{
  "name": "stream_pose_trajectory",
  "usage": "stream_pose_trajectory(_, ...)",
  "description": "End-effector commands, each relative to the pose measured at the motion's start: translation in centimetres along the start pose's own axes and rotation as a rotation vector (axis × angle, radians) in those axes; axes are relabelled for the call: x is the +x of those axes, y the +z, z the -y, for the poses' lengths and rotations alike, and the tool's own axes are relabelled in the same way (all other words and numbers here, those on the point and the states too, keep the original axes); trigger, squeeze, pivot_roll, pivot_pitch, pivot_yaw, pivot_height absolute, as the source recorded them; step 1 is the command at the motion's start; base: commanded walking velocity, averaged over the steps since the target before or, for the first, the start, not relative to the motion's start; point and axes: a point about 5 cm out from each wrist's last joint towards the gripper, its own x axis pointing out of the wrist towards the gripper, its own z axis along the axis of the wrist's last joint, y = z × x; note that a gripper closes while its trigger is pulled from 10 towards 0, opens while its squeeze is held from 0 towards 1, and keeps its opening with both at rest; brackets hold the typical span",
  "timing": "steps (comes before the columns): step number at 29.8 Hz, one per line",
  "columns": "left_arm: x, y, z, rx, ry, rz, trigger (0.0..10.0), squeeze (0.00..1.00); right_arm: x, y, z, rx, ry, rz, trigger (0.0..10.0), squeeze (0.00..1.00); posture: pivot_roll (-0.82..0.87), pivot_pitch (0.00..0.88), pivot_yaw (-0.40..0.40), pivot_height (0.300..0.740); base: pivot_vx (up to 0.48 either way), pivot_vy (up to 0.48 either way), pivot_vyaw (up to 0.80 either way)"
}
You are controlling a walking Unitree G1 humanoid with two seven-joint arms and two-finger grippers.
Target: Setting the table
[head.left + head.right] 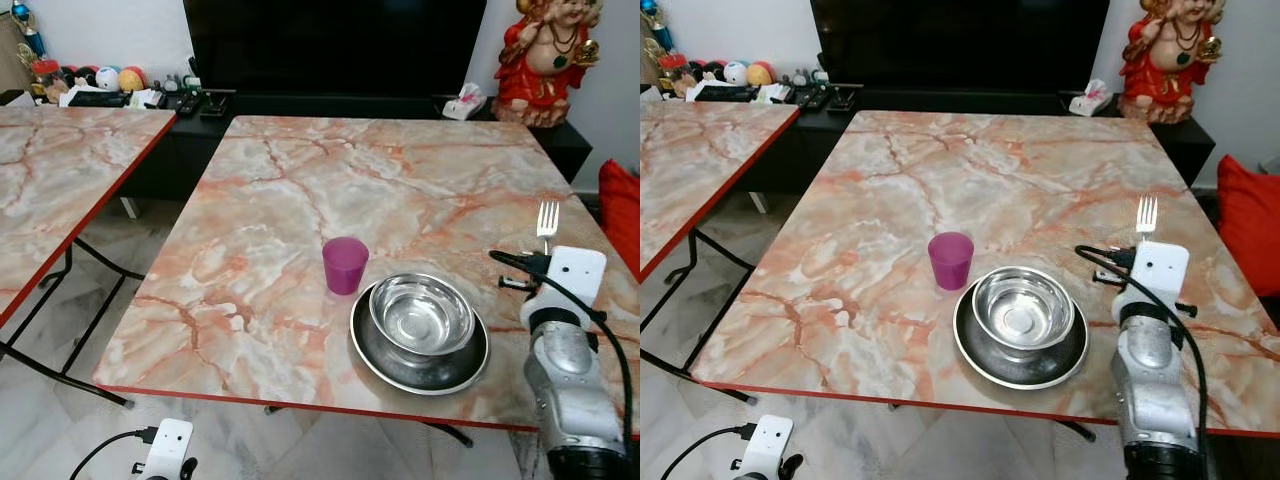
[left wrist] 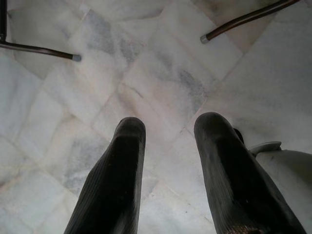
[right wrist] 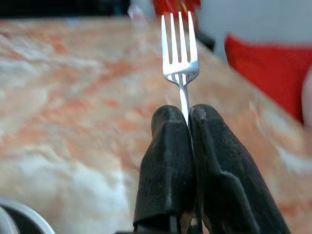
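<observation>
Right gripper (image 3: 187,122) clamped tight on the fork (image 3: 179,53), tines up, above the bench (image 1: 300,200) at three o'clock of the steel bowl (image 1: 421,313) on its plate (image 1: 400,368); purple cup (image 1: 344,264) at ten o'clock. Left gripper (image 2: 168,131) hangs fingers apart over the floor (image 2: 146,63).

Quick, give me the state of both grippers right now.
Left gripper: open, holding nothing, hanging low over the floor.
Right gripper: shut on the fork, held over the table to the right of the bowl.
</observation>
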Motion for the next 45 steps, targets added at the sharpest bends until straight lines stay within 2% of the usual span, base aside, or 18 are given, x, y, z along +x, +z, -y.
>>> stream_pose_trajectory(1, -0.1, -0.5, 0.0, 0.003, -0.007, -0.025, 10.0, 0.0, 0.3, 0.2, 0.6, 0.034, -0.005, -0.048, 10.0, 0.0, 0.08, 0.021, 0.003, 0.74, 0.0, 0.0, 0.0)
stream_pose_trajectory(4, -0.1, -0.5, 0.1, 0.002, -0.009, -0.025, 10.0, 0.0, 0.3, 0.1, 0.7, 0.024, 0.021, -0.088, 10.0, 0.0, 0.08, 0.018, -0.001, 0.74, 0.0, 0.0, 0.0)
stream_pose_trajectory(10, -0.1, -0.6, 0.2, 0.002, -0.014, -0.028, 10.0, 0.0, -0.6, -0.4, -0.2, 0.012, 0.145, -0.177, 10.0, 0.0, 0.08, 0.013, -0.008, 0.74, 0.0, 0.0, 0.0)
stream_pose_trajectory(15, -0.1, -0.7, 0.2, 0.003, -0.017, -0.029, 10.0, 0.0, -1.3, -1.5, -1.5, 0.025, 0.266, -0.266, 10.0, 0.0, 0.07, 0.01, -0.009, 0.74, 0.0, 0.0, 0.0)
stream_pose_trajectory(19, -0.1, -0.6, 0.4, 0.0, -0.017, -0.026, 10.0, 0.0, -0.9, -2.3, -0.7, -0.003, 0.2, -0.275, 10.0, 0.0, 0.08, 0.007, -0.015, 0.74, 0.0, 0.0, 0.0)
stream_pose_trajectory(22, -0.1, -0.6, 0.5, 0.0, -0.017, -0.026, 10.0, 0.0, -0.9, -2.5, -0.7, -0.022, 0.203, -0.295, 10.0, 0.0, 0.08, 0.006, -0.015, 0.74, 0.0, 0.0, 0.0)
stream_pose_trajectory(29, 0.0, -0.4, 0.6, 0.0, -0.017, -0.026, 10.0, 0.0, -1.0, -2.7, -0.8, -0.061, 0.231, -0.297, 10.0, 0.0, 0.08, 0.016, -0.016, 0.74, 0.0, 0.0, 0.0)
stream_pose_trajectory(33, 0.0, -0.3, 0.6, -0.003, -0.015, -0.024, 10.0, 0.0, -1.3, -3.2, -1.4, -0.076, 0.29, -0.281, 10.0, 0.0, 0.08, 0.025, -0.015, 0.74, 0.0, 0.0, 0.0)
stream_pose_trajectory(39, 0.0, -0.2, 0.6, -0.006, -0.015, -0.019, 10.0, 0.0, -1.1, -4.0, -1.8, -0.063, 0.285, -0.268, 10.0, 0.0, 0.08, 0.03, -0.015, 0.74, 0.0, 0.0, 0.0)
stream_pose_trajectory(42, 0.0, -0.2, 0.6, -0.006, -0.016, -0.019, 10.0, 0.0, -0.9, -4.6, -1.9, -0.089, 0.281, -0.267, 10.0, 0.0, 0.09, 0.033, -0.016, 0.74, 0.0, 0.0, 0.0)
stream_pose_trajectory(45, 0.0, -0.2, 0.6, -0.011, -0.013, -0.016, 10.0, 0.0, -0.6, -4.8, -1.9, -0.063, 0.264, -0.264, 10.0, 0.0, 0.09, 0.033, -0.016, 0.74, 0.0, 0.0, 0.0)
